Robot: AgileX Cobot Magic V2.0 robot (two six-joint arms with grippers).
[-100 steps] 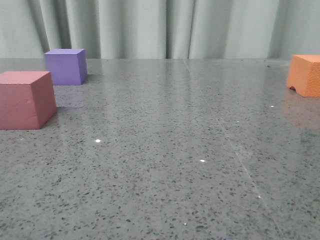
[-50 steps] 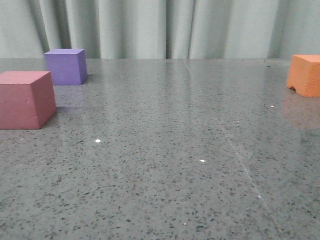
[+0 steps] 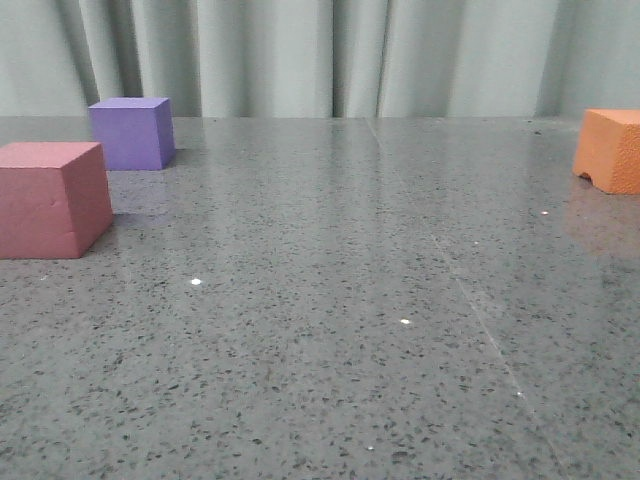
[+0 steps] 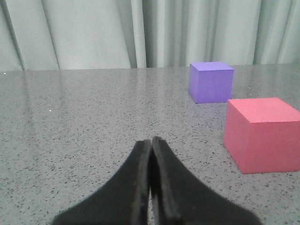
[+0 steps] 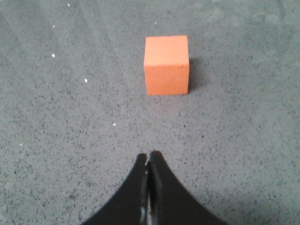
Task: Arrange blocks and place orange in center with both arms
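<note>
Nothing shifted over the last second: your orange cube (image 5: 167, 64) sat far right, well apart from the pink-red cube (image 3: 52, 198) and purple cube (image 3: 131, 132); left gripper (image 4: 151, 143) and right gripper (image 5: 148, 156) were pressed together, empty—work unstarted.

- The right gripper (image 5: 149, 161) has its two dark fingers pressed together at the tips, with nothing between them.
- The orange foam cube (image 5: 167, 65) sits flat on the speckled grey tabletop (image 5: 243, 131), ahead of the fingertips and well apart from them.
- Its pale top face and pebbled near face both show.
- A few small white specks (image 5: 86, 80) dot the tabletop beside it.
</note>
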